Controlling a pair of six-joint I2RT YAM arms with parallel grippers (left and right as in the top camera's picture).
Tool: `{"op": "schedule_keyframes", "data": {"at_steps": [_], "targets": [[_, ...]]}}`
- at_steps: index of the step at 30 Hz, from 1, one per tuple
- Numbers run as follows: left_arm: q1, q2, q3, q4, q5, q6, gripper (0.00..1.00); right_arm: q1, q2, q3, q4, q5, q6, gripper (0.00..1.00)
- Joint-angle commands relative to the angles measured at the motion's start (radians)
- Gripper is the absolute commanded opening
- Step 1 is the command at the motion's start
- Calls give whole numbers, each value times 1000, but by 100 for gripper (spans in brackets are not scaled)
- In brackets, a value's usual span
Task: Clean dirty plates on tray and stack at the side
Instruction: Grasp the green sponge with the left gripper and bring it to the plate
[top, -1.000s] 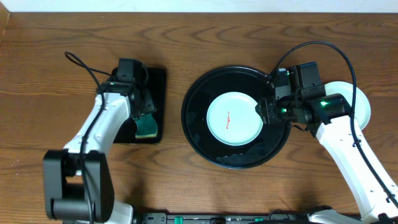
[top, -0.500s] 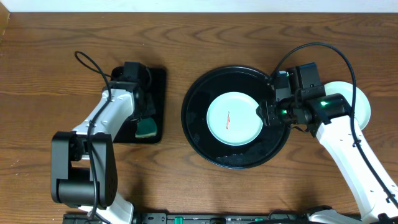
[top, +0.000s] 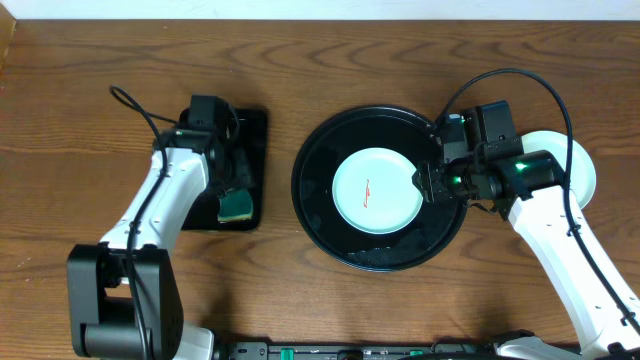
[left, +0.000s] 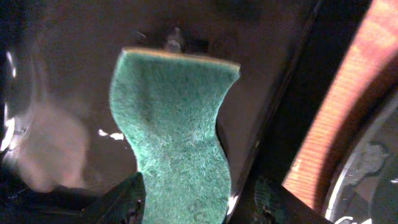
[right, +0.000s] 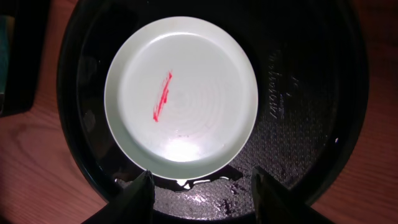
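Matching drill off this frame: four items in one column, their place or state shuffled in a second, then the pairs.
1. sponge
2. streaked plate
3. side plate
4. right gripper

A. open, holding nothing
B. on the table, right of the round tray
C. between the left gripper's open fingers, in the rectangular tray
D. lying in the round tray

Pairs: 1-C, 2-D, 3-B, 4-A

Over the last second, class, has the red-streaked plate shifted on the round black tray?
No. Overhead, the plate keeps the same spot relative to the tray, its red streak angled as before.
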Motion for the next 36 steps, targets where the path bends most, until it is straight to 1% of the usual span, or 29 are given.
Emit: {"op": "schedule_keyframes", "data": {"at_steps": [1, 4, 7, 8, 9, 10, 16, 20, 23, 25, 27, 30, 33, 36], "targets": [[5, 43, -75, 28, -33, -31, 56, 8, 0, 11, -5, -12, 13, 48], [5, 91, -105, 78, -63, -44, 51, 8, 0, 11, -5, -12, 13, 48], [5, 133, -108, 98, -46, -59, 34, 8, 0, 11, -5, -12, 13, 48], [5, 141, -108, 102, -32, -58, 25, 8, 0, 11, -5, -12, 13, 48], [5, 142, -108, 103, -25, -59, 9, 8, 0, 11, -5, -12, 13, 48], [5, 139, -105, 100, -24, -59, 7, 8, 0, 11, -5, -12, 13, 48], [5, 87, -22, 15, -18, -58, 8, 8, 1, 4, -5, -7, 31, 46], [5, 36, 70, -73, -18, -50, 7, 3, 15, -15, -5, 110, 158, 42], [-7, -8, 139, -130, -17, -29, 7, -14, 54, -16, -6, 105, 182, 36], [-27, -37, 180, -164, -17, -16, 7, -27, 102, -16, -8, 92, 190, 35], [-79, -74, 226, -192, -17, -13, 7, -35, 163, -16, 2, 93, 188, 34], [-158, -103, 253, -185, 19, -14, 8, -37, 241, -16, 12, 70, 180, 33], [-248, -106, 262, -144, 99, -21, 8, -37, 304, -16, 37, 56, 166, 33], [-338, -92, 261, -92, 121, -62, 7, -38, 354, -16, 76, 56, 166, 33]]}}
